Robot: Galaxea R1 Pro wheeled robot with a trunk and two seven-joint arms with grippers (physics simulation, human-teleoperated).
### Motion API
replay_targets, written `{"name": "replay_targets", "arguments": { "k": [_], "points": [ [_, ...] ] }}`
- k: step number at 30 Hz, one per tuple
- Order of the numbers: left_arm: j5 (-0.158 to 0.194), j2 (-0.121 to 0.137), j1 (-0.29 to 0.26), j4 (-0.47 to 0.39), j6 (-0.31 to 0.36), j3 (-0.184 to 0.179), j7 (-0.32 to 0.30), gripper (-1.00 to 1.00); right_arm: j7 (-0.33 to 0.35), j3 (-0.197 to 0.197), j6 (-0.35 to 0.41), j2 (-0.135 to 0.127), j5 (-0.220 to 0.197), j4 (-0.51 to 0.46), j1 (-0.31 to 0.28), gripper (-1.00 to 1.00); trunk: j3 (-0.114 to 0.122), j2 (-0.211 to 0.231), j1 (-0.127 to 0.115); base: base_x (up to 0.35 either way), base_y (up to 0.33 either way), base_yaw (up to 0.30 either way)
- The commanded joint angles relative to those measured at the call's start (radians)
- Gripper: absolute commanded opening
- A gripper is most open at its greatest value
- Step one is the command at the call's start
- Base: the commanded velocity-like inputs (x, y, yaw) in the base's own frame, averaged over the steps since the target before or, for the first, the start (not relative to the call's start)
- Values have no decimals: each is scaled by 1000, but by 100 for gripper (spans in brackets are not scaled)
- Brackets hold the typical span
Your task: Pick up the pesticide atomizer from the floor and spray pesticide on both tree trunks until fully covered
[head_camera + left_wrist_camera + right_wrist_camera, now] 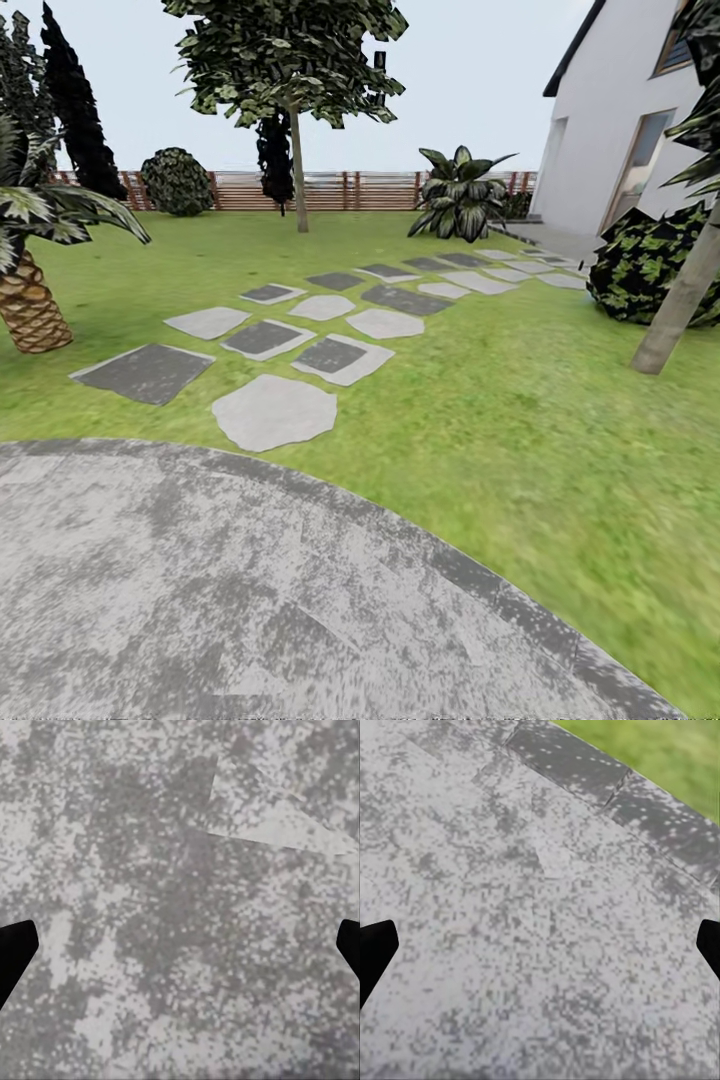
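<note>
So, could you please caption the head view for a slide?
Grey round paving borders green lawn; stepping stones lead toward a brown slat fence.

The head view looks forward and down from standing height across a round grey paved patch (250, 600) to the lawn (520, 420) and far fence (330, 190). Both wrist views face down close onto that same paving; the right one catches its dark edge (585, 772) and grass
</note>
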Motion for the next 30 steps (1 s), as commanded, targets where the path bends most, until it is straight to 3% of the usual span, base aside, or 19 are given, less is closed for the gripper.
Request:
{"name": "replay_targets", "arguments": {
  "k": [1, 9, 30],
  "points": [
    [5, 0, 0, 1, -3, 0, 0, 100, -2, 0, -3, 0, 0, 1, 0, 100, -2, 0, 0, 0, 0, 0],
    [4, -1, 3, 2, -50, -1, 0, 100, -2, 0, -3, 0, 0, 1, 0, 100, -6, 0, 0, 58, 7, 0],
    [4, -1, 5, 3, -58, 1, 2, 100, 0, 2, -3, -1, 3, 1, 0, 100, -6, 0, 0, 323, 123, 0]
  ]
}}
